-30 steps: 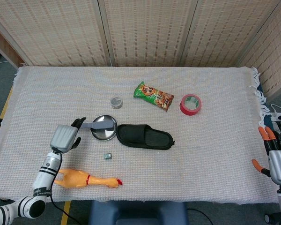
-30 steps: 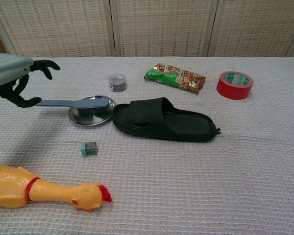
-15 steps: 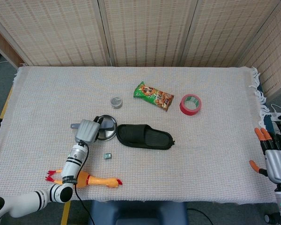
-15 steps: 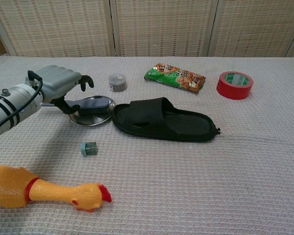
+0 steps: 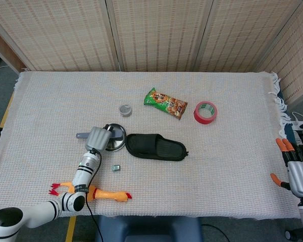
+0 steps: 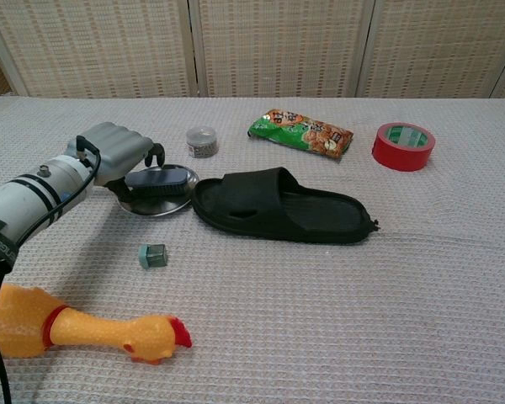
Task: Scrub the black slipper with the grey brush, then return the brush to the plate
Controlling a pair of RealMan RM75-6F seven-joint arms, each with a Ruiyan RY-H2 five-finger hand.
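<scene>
The black slipper [image 5: 156, 147] [image 6: 278, 207] lies flat mid-table, its toe end beside the metal plate [image 5: 118, 143] [image 6: 156, 205]. The grey brush [image 6: 162, 180] rests on the plate, and its handle end [image 5: 81, 135] sticks out to the left. My left hand [image 5: 98, 137] [image 6: 116, 151] is over the handle by the plate's left rim, with its fingers curled around the handle. My right hand [image 5: 297, 171] hangs off the table's right edge, fingers apart and holding nothing.
A small teal cube [image 6: 152, 255] and a yellow rubber chicken [image 6: 84, 328] lie in front of the plate. Behind the plate stand a small tin [image 6: 202, 140], a green snack packet [image 6: 301, 132] and a red tape roll [image 6: 403, 145].
My left hand moved right from the handle's far end to the plate's rim, and its fingers closed over the brush handle. The right hand barely shifted.
</scene>
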